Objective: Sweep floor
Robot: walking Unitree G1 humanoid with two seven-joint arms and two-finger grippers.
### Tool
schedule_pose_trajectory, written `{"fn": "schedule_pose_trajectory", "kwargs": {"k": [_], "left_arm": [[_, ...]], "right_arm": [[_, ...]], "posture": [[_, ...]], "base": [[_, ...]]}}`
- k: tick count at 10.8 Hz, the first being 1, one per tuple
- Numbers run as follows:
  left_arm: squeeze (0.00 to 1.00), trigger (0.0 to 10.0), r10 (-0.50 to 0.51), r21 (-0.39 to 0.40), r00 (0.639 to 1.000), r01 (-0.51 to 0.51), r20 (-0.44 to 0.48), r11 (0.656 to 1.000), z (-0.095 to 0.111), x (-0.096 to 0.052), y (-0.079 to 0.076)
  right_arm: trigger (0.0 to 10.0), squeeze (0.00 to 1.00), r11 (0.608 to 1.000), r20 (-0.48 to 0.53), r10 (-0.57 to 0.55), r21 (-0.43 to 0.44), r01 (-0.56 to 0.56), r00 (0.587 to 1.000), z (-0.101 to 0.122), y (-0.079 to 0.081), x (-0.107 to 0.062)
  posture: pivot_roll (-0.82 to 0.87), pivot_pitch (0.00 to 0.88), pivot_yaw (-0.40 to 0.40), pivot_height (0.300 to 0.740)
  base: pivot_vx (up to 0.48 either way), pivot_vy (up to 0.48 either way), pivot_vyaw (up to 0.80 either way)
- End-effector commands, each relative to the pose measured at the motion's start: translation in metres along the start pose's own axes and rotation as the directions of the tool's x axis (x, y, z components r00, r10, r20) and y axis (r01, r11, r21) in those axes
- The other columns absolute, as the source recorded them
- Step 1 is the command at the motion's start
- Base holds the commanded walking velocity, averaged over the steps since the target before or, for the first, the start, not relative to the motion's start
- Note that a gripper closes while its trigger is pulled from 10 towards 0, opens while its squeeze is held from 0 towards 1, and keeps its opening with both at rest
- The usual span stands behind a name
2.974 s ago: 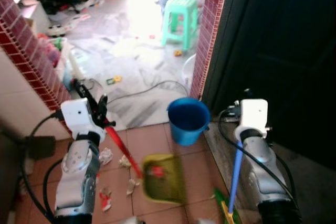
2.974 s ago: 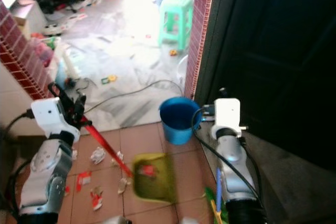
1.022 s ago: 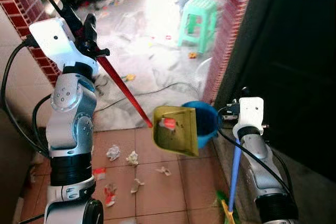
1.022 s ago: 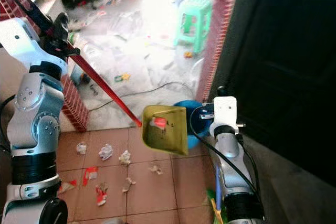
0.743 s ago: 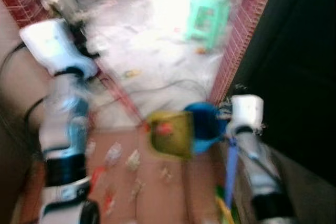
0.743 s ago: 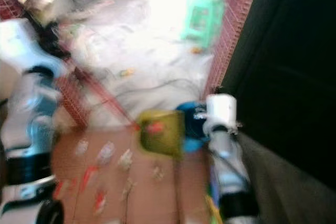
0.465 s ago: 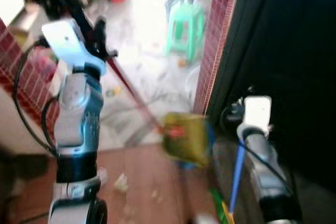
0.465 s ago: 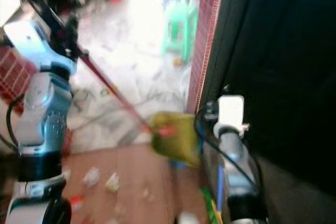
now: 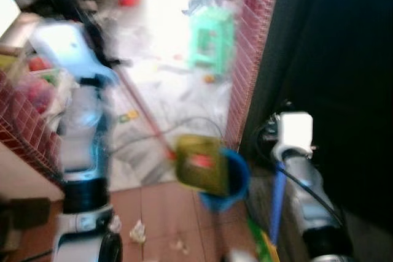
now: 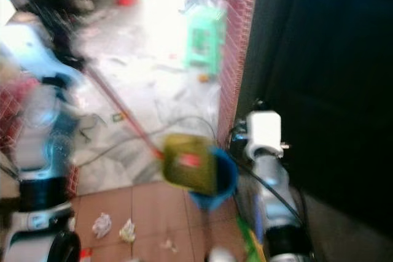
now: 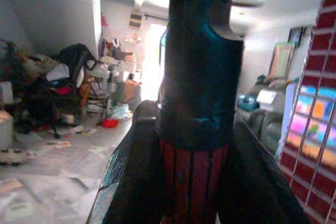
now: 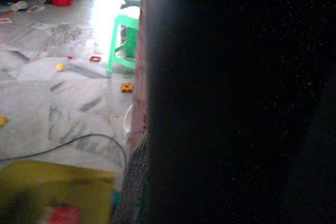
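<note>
Olive-green plastic dustpan (image 9: pixel 199 164) on a long red handle (image 9: pixel 142 110) hangs tilted over the rim of a round blue plastic bucket (image 9: pixel 233 182), a scrap of red litter (image 9: pixel 201 161) lying on its pan. The left gripper (image 11: pixel 197 98), raised beside a red-tiled wall (image 9: pixel 27 127), is clenched around the top of the red handle. The right gripper (image 9: pixel 277 145), low by a dark doorway, appears to grip a blue broom stick (image 9: pixel 276 204), though whether its fingers are closed cannot be told. Crumpled white paper scraps (image 10: pixel 113 228) lie scattered on the terracotta floor tiles (image 10: pixel 159 213). A mint-green plastic stool (image 9: pixel 212 38) stands well apart on the pale marble floor (image 12: pixel 47 103), and the head views are blurred.
</note>
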State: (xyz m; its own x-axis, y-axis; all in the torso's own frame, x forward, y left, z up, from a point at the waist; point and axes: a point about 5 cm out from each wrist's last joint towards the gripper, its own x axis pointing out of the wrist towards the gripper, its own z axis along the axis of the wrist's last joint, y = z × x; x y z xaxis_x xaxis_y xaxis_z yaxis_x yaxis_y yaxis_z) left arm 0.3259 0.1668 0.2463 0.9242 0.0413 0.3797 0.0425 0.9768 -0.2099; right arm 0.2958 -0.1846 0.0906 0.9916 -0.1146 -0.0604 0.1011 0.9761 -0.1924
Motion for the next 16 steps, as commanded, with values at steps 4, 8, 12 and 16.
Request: {"fn": "schedule_pose_trajectory", "kwargs": {"k": [4, 8, 12, 16], "left_arm": [[0.00, 10.0, -0.020, 0.082, 0.993, 0.011, 0.114, 0.997, 0.013, -0.001, -0.004], [0.00, 10.0, -0.178, 0.117, 0.980, 0.167, 0.091, 0.979, -0.015, -0.014, -0.046], [0.00, 10.0, -0.457, 0.200, 0.879, 0.427, 0.137, 0.882, -0.015, -0.024, -0.099], [0.00, 10.0, -0.859, 0.328, 0.505, 0.801, 0.077, 0.501, -0.011, -0.066, -0.163]], "right_arm": [[10.0, 0.00, 1.000, 0.050, 0.028, -0.003, -0.028, 0.998, 0.012, 0.009, 0.003], [10.0, 0.00, 1.000, 0.049, 0.025, -0.005, -0.025, 0.998, 0.013, 0.009, 0.004], [10.0, 0.00, 1.000, 0.052, 0.020, -0.001, -0.020, 0.998, 0.013, 0.010, 0.005], [10.0, 0.00, 1.000, 0.053, 0.018, 0.001, -0.018, 0.998, 0.013, 0.011, 0.006]], "posture": [[-0.08, 0.000, 0.031, 0.740], [-0.09, 0.000, 0.025, 0.740], [-0.09, 0.000, 0.031, 0.740], [-0.09, 0.000, 0.030, 0.740]], "base": [[0.092, 0.000, 0.00], [0.000, 0.000, 0.00], [0.000, 0.000, 0.00], [0.000, 0.000, 0.00]]}}
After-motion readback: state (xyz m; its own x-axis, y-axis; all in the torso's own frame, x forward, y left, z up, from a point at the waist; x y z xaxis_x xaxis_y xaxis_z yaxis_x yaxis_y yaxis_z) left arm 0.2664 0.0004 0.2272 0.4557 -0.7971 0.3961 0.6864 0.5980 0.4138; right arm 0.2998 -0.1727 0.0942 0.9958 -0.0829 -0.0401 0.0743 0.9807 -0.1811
